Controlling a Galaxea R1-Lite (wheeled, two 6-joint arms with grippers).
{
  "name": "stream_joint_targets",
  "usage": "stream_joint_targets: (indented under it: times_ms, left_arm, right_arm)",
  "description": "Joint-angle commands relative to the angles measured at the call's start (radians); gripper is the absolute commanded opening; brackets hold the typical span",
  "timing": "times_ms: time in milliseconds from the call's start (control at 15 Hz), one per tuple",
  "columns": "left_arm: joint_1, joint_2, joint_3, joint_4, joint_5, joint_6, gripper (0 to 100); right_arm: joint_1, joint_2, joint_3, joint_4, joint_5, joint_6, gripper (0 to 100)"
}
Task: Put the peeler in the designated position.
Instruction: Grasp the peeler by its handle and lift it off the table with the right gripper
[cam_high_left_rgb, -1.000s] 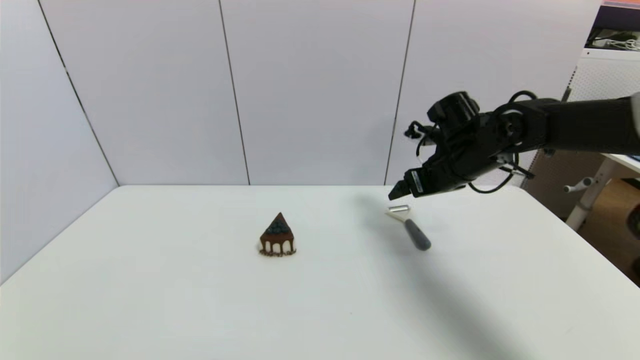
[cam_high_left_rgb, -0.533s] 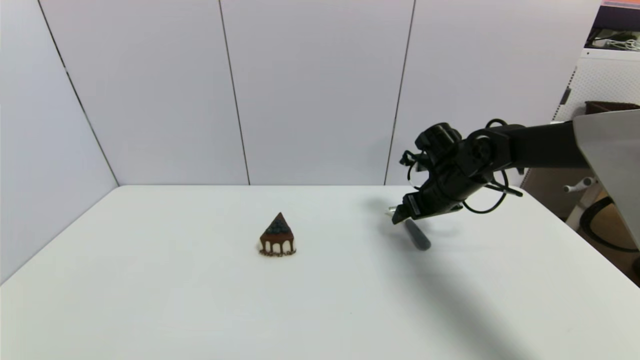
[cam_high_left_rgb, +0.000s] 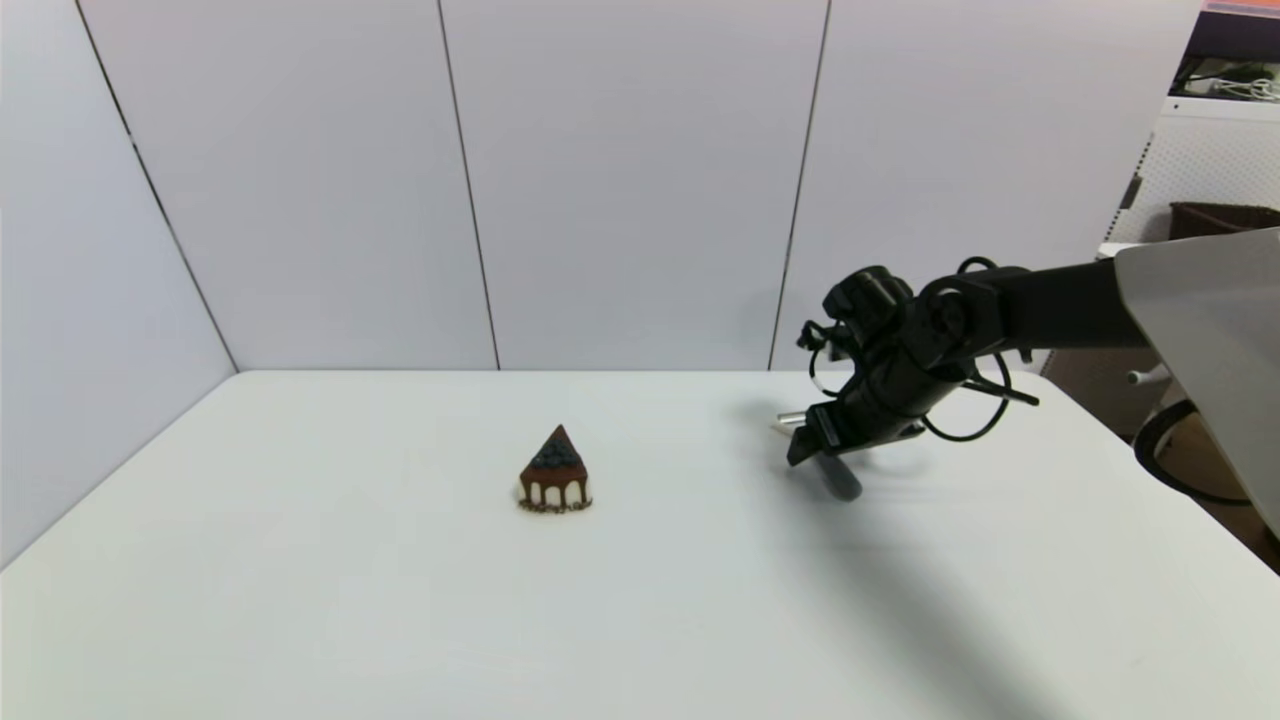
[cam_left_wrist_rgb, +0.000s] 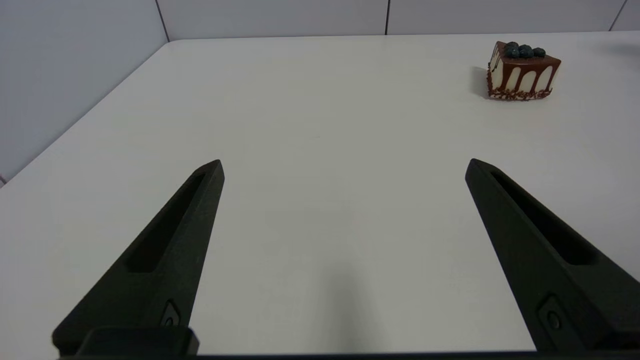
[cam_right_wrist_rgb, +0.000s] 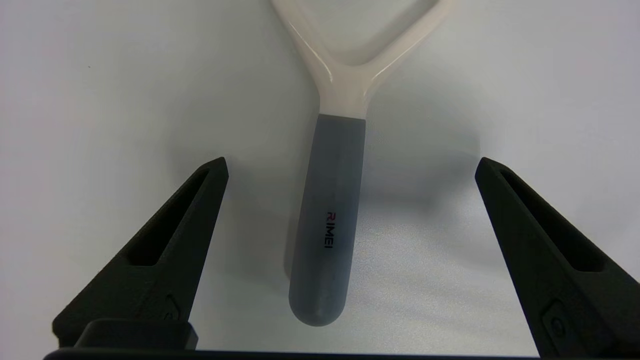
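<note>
the peeler (cam_right_wrist_rgb: 327, 220) lies flat on the white table (cam_high_left_rgb: 400, 600), well to the right of the chocolate cake slice (cam_high_left_rgb: 555, 472). the right gripper (cam_right_wrist_rgb: 350, 165) hangs low over its grey handle, fingers spread wide on either side and not touching it. the left gripper (cam_left_wrist_rgb: 345, 167), also spread apart, sits over bare tabletop well away from the cake slice.

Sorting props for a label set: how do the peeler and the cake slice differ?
The peeler lies flat, long and thin; the cake slice stands as a squat wedge. The peeler is grey and cream; the cake slice is brown and white with dark berries. The right gripper has open fingers either side of the peeler; nothing is near the cake slice. Both rest on the table.
</note>
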Motion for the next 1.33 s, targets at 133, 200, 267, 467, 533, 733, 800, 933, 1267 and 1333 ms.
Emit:
stream_joint_targets:
  times_ms: [133, 200, 267, 467, 533, 733, 800, 933, 1267, 1333]
  left_arm:
    - [0.000, 0.001, 0.001, 0.000, -0.001, -0.001, 100]
    - [0.000, 0.001, -0.001, 0.000, -0.001, 0.000, 100]
    - [0.000, 0.001, -0.001, 0.000, -0.001, 0.000, 100]
    - [0.000, 0.001, -0.001, 0.000, -0.001, 0.000, 100]
    - [0.000, 0.001, 0.001, 0.000, -0.001, 0.000, 100]
    - [0.000, 0.001, -0.001, 0.000, -0.001, 0.000, 100]
    - [0.000, 0.001, -0.001, 0.000, -0.001, 0.000, 100]
    - [0.000, 0.001, -0.001, 0.000, -0.001, 0.000, 100]
    - [0.000, 0.001, 0.001, 0.000, -0.001, -0.001, 100]
    - [0.000, 0.001, -0.001, 0.000, -0.001, 0.000, 100]
  right_arm:
    - [0.002, -0.007, 0.003, 0.004, 0.000, 0.000, 100]
    - [0.002, -0.007, 0.003, 0.004, -0.001, 0.000, 100]
    - [0.002, -0.007, 0.003, 0.004, -0.001, 0.000, 0]
    - [0.002, -0.010, 0.003, 0.005, -0.003, 0.000, 0]
    - [0.002, -0.012, 0.000, 0.021, -0.003, 0.000, 0]
    - [0.002, -0.016, 0.000, 0.053, -0.003, 0.001, 0]
    - [0.002, -0.016, 0.000, 0.056, -0.003, 0.001, 0]
    - [0.002, -0.016, -0.003, 0.054, -0.003, 0.000, 0]
    - [0.003, -0.091, -0.026, 0.051, 0.016, 0.004, 0]
    - [0.010, -0.117, -0.026, 0.051, 0.032, 0.004, 0]
